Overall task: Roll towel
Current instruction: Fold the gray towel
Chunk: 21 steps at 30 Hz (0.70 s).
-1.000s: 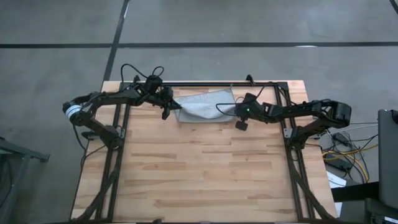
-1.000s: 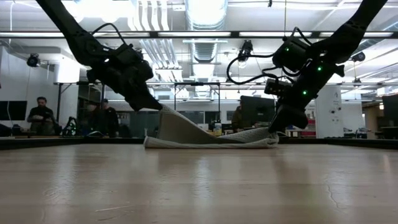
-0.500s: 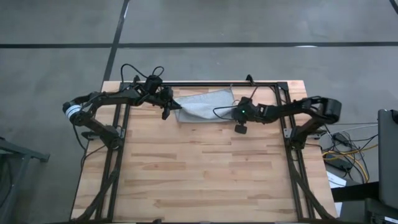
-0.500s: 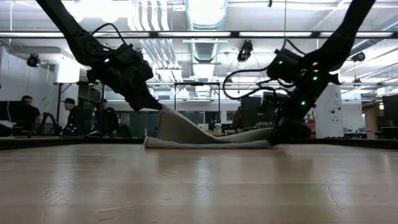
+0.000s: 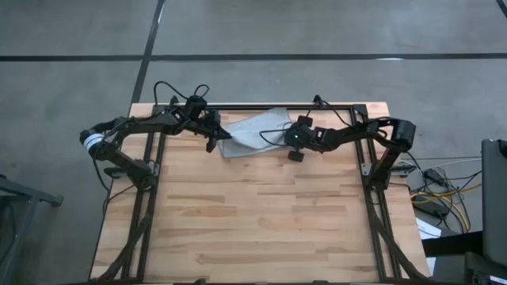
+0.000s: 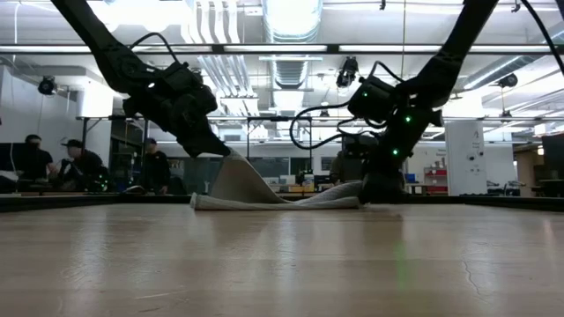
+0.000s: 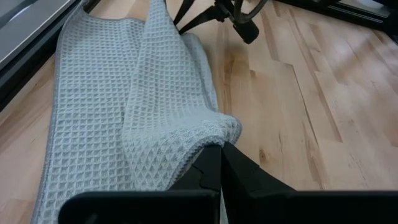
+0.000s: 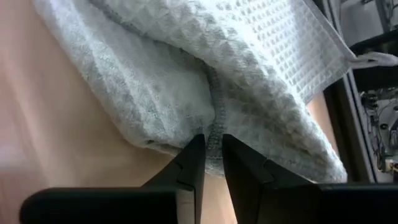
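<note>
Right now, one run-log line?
task: roll towel | left hand: shut on towel, lifted | right hand: closing on towel edge, at table

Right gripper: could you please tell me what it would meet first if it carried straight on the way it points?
The towel: the right gripper is just closing on its hemmed edge, so more bunched cloth lies directly ahead, probably with the table under it.
</note>
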Motion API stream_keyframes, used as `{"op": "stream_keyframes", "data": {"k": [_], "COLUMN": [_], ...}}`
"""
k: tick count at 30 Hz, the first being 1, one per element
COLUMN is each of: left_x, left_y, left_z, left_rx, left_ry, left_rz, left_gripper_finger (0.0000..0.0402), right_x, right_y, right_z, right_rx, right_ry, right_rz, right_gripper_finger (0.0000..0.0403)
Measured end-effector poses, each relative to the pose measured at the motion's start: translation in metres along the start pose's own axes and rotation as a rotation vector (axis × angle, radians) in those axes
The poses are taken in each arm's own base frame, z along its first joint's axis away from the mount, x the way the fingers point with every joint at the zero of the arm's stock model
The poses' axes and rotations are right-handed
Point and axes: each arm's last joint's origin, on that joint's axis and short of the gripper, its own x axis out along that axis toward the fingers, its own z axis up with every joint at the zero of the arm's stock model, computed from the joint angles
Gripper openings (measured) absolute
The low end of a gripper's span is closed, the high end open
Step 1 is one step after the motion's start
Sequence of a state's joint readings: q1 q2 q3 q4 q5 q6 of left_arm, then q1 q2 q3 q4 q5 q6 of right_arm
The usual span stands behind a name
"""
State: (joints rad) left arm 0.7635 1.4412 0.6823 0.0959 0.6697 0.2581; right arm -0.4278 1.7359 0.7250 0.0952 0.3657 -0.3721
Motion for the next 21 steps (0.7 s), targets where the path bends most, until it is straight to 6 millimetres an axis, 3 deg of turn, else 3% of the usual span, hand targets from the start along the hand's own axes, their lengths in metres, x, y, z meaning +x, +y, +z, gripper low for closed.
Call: {"op": "stream_keyframes", "data": {"k": [7,21], "left_x": [0.0,0.0], "left_y": [0.0,0.0], "left_z": [0.0,0.0], "left_rx": [0.0,-0.007], "left_ry": [0.0,0.0], "left_rz": [0.0,0.0], "left_gripper_finger": [0.0,0.0], "right_x": [-0.0007,-0.0081], "right_y": [-0.0013,-0.0067], "right_z": [0.0015,0.0056], "right_rx": [0.079,0.129], "right_ry": [-0.011,-0.035], "right_rz": [-0.001,-0.04], "right_gripper_finger": [0.0011,0.0008]}}
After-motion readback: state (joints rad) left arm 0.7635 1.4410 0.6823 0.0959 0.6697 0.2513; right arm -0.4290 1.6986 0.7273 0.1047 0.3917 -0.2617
